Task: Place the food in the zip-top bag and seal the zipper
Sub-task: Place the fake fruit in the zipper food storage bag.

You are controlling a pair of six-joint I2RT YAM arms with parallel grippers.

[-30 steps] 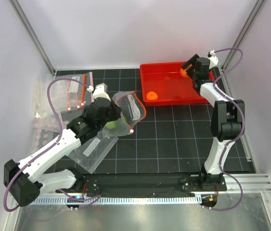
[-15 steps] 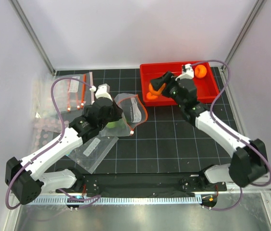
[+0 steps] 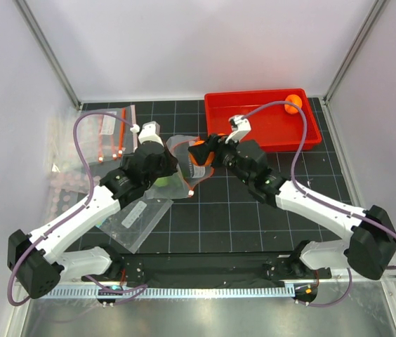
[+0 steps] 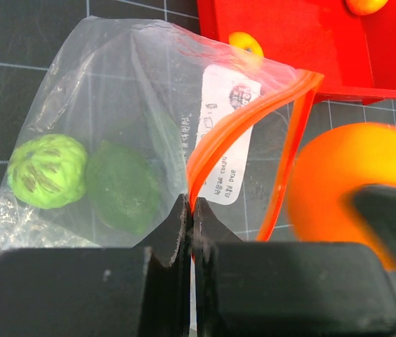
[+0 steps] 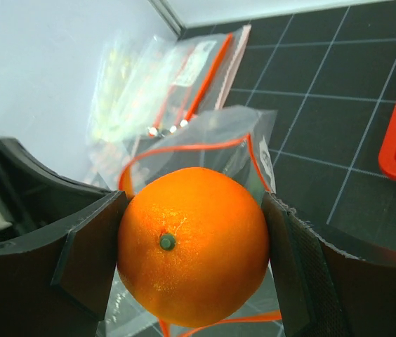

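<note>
A round orange fruit is clamped in the right hand just beside the open mouth of the clear plastic zip-top bag, whose red-orange zipper strip is pinched in the closed-together left hand, with two green fruits seen inside the bag.

Bright even light, faint shadows; orange fruit blurred in left wrist view (foreground soft)

Two fruits in bag; third fruit at zipper, seemingly outside; tray behind.
</note>
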